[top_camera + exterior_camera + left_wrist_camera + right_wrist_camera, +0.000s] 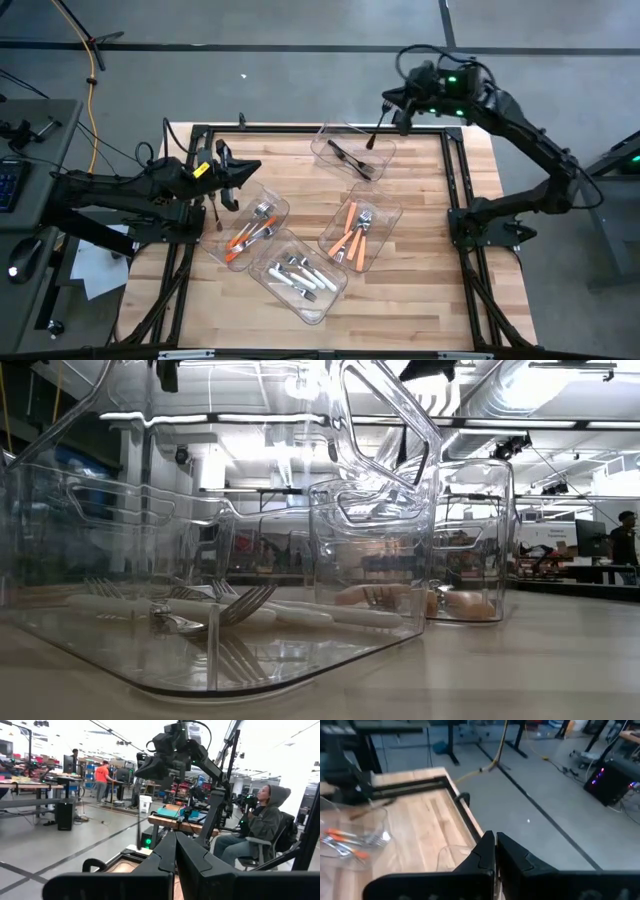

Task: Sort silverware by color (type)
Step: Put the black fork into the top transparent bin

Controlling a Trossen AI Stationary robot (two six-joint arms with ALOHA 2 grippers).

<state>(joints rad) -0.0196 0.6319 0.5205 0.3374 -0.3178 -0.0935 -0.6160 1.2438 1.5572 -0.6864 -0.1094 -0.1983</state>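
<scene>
Wooden slats form the worktop (420,290), carrying four clear bins. Nearest, white-handled silverware (300,275) fills one bin; orange-handled pieces (352,232) lie beyond, black pieces (350,158) farthest. Each looks light, stiff and slippery, best pinched mid-handle. The left end effector (222,190) holds nothing; the right end effector (388,112) dangles a black one over the far bin.

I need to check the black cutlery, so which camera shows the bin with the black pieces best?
The high view: the black cutlery lies plainly visible in its clear bin at the table's far side. The low view shows white- and orange-handled pieces in clear bins; the wrist views show at most a corner of the black pieces' bin.
</scene>
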